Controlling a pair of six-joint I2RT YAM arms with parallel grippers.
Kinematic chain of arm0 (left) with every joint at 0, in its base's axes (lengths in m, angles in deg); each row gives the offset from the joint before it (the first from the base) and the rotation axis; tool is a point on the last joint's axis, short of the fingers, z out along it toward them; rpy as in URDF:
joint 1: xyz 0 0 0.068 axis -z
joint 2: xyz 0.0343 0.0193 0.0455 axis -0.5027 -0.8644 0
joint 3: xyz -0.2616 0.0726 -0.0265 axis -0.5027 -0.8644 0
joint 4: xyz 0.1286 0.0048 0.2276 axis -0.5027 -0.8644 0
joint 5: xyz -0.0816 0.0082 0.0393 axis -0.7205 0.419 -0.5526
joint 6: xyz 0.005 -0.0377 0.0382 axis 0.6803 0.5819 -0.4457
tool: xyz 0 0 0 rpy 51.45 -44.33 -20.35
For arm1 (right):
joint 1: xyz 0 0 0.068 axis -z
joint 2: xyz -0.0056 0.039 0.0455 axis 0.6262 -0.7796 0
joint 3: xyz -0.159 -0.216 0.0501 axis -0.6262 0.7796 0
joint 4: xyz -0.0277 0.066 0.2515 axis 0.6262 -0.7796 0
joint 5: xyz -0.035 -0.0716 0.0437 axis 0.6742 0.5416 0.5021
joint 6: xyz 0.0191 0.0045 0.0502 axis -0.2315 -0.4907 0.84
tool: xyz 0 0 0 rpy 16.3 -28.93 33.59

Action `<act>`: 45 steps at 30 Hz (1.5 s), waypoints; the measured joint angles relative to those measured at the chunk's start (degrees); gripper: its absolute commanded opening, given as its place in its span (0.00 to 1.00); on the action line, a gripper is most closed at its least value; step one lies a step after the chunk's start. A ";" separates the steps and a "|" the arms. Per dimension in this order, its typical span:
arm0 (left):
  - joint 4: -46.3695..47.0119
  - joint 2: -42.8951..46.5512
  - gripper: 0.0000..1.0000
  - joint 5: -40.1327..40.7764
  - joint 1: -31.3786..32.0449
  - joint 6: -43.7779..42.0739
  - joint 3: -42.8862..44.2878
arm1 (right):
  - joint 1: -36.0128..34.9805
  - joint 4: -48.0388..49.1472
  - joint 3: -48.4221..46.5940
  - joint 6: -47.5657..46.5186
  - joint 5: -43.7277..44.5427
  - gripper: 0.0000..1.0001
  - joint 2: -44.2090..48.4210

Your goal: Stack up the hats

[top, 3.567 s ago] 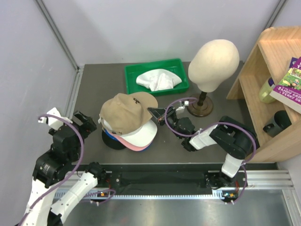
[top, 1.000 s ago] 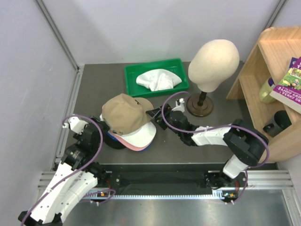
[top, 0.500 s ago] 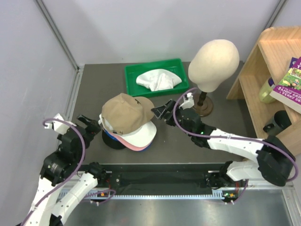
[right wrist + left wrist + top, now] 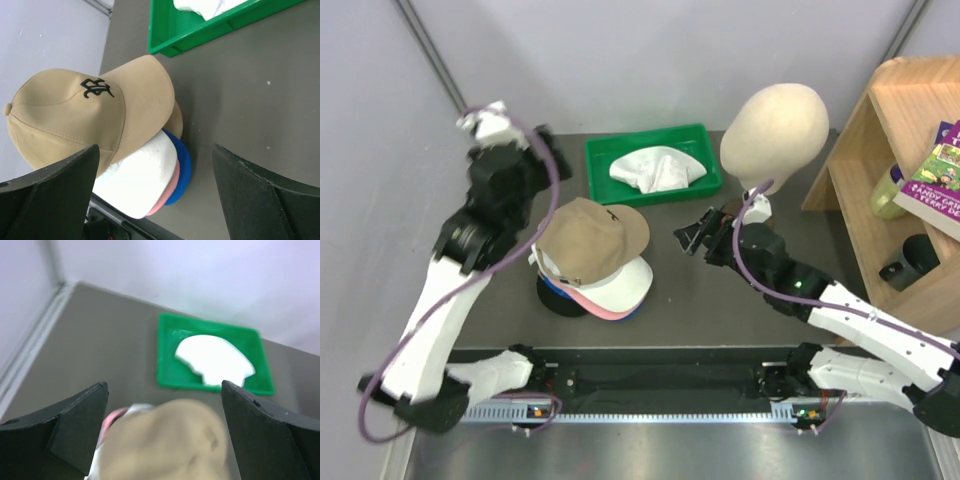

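Observation:
The hats sit in one pile on the grey table, left of centre. A khaki cap [image 4: 588, 238] with a dark logo tops it. White [image 4: 625, 283], pink and blue brims [image 4: 184, 167] fan out beneath. My left gripper [image 4: 532, 215] hangs open above the pile's back left. In the left wrist view the blurred khaki cap [image 4: 170, 445] lies below and between the wide fingers [image 4: 80, 415] without touching them. My right gripper [image 4: 695, 235] is open and empty, a short way right of the pile. The right wrist view shows the khaki cap [image 4: 75, 115] ahead of its fingers [image 4: 60, 195].
A green tray [image 4: 595, 170] holding a crumpled white fabric item [image 4: 655, 168] stands behind the pile. The cream mannequin head [image 4: 775, 125] on its round wooden stand [image 4: 745, 228] is just behind my right gripper. A wooden shelf [image 4: 880, 140] with a book [image 4: 940, 175] fills the right side.
My left arm has swung from low at the left up over the pile's back left. My right gripper has drawn back rightward from the pile. The hats have not moved.

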 measured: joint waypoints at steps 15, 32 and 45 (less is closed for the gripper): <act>4.39 -60.13 0.98 -24.65 0.28 -8.41 34.16 | 27.91 -12.66 -4.66 -3.17 -9.22 0.92 0.68; 6.71 -80.02 0.80 -20.00 -0.52 -8.07 39.26 | 35.89 -10.95 -7.19 -4.39 -22.08 0.91 -5.46; 12.68 -80.43 0.00 -18.47 -1.03 -7.48 36.09 | 35.89 -10.25 -6.01 -4.15 -23.67 0.91 -3.80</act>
